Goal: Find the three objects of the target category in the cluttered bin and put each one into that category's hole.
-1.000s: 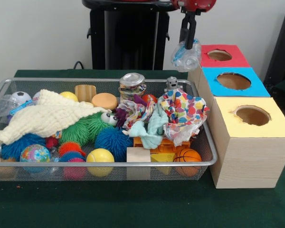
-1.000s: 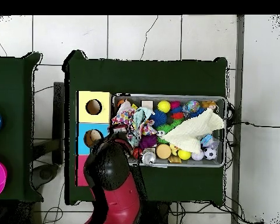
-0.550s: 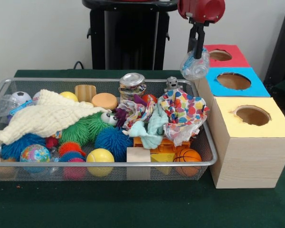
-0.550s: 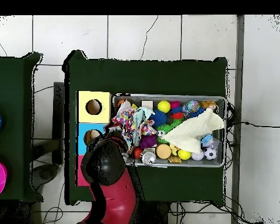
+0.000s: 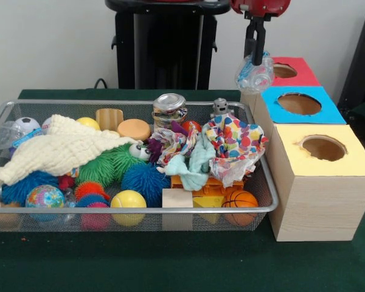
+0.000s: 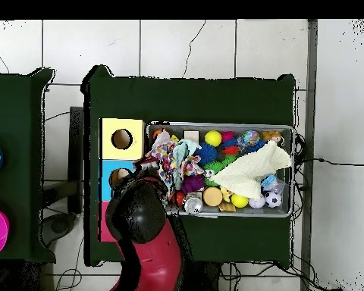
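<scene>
My gripper (image 5: 255, 53) clamped on crumpled clear plastic bottle (image 5: 254, 74), bottle hanging in air at left edge of red box (image 5: 295, 72), above near corner of blue box (image 5: 301, 104). Yellow box (image 5: 322, 176) nearest. Wire bin (image 5: 128, 214) left of boxes, crowded: spotted cloth (image 5: 238, 146), cream blanket (image 5: 58, 152), tin can (image 5: 169, 108), basketball (image 5: 239, 201). Overhead, arm (image 6: 143, 227) hides red box.
</scene>
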Action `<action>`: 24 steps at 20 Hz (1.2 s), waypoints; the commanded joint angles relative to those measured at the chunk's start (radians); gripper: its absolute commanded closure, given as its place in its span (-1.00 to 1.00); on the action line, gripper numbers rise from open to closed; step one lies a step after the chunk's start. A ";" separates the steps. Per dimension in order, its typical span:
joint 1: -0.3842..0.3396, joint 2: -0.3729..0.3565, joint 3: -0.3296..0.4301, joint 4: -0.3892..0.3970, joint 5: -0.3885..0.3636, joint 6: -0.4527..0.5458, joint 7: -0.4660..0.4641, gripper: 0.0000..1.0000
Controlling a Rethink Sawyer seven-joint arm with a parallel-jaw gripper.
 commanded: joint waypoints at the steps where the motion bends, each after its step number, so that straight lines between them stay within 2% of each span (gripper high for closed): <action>1: -0.040 -0.047 0.208 -0.022 -0.012 0.023 0.313 1.00; 7: -0.048 -0.068 0.239 -0.014 -0.022 0.009 0.355 1.00; 18: -0.075 -0.086 0.301 0.000 0.022 -0.018 0.302 1.00; 21: -0.068 -0.077 0.323 0.010 0.072 -0.048 0.258 1.00; 24: -0.071 -0.067 0.328 0.027 0.055 -0.054 0.252 1.00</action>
